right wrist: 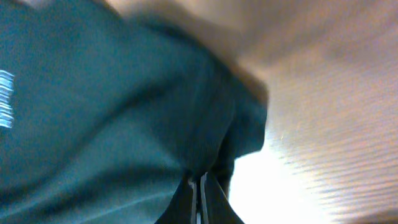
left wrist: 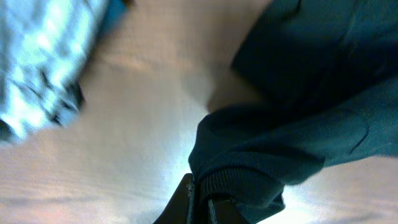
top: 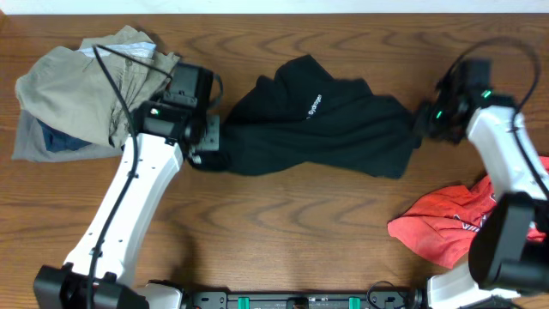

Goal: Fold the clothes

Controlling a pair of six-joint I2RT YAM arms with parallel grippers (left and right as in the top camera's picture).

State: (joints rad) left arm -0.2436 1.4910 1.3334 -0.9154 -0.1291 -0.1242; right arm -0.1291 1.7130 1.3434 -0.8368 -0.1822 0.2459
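Black shirt lies crumpled at the middle of the table, logo up, spanning the gap between the two arms. Left gripper is pinched on the shirt's ribbed edge at its left end; right gripper, jaws narrow, clamps fabric at its right end. Khaki pile lies far left, red tee lower right, both apart from the shirt

Centre: black shirt; left: garment pile; right: tee.
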